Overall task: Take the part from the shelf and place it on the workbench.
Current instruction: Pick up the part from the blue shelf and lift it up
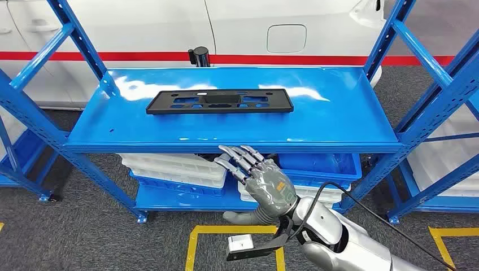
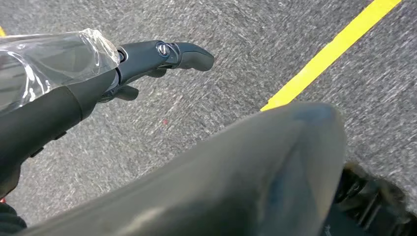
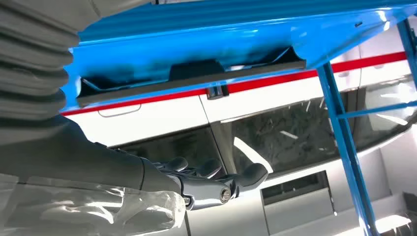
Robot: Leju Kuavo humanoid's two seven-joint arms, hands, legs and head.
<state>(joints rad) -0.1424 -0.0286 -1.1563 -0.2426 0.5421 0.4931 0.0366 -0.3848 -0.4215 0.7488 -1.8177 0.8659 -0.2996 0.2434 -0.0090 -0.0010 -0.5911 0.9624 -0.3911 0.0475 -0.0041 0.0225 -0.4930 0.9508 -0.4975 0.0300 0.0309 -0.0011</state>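
The part (image 1: 220, 101) is a long flat black plastic plate with cut-outs, lying on the blue top shelf (image 1: 339, 113) left of its middle. From the right wrist view the part (image 3: 192, 78) shows as a dark strip against the blue shelf. My right hand (image 1: 261, 178) is raised in front of the shelf's front edge, a short way below and to the right of the part, fingers spread and holding nothing. The right hand's fingers (image 3: 216, 182) stretch out apart from the part. My left hand (image 2: 147, 59) hangs over the grey floor, fingers extended, nothing in it.
The blue rack (image 1: 34, 113) has slanted braces at both ends. White trays (image 1: 175, 166) and a blue bin (image 1: 322, 164) sit on the lower shelf. A white car (image 1: 226, 28) stands behind a red barrier belt. Yellow floor lines (image 1: 195, 243) mark the grey carpet.
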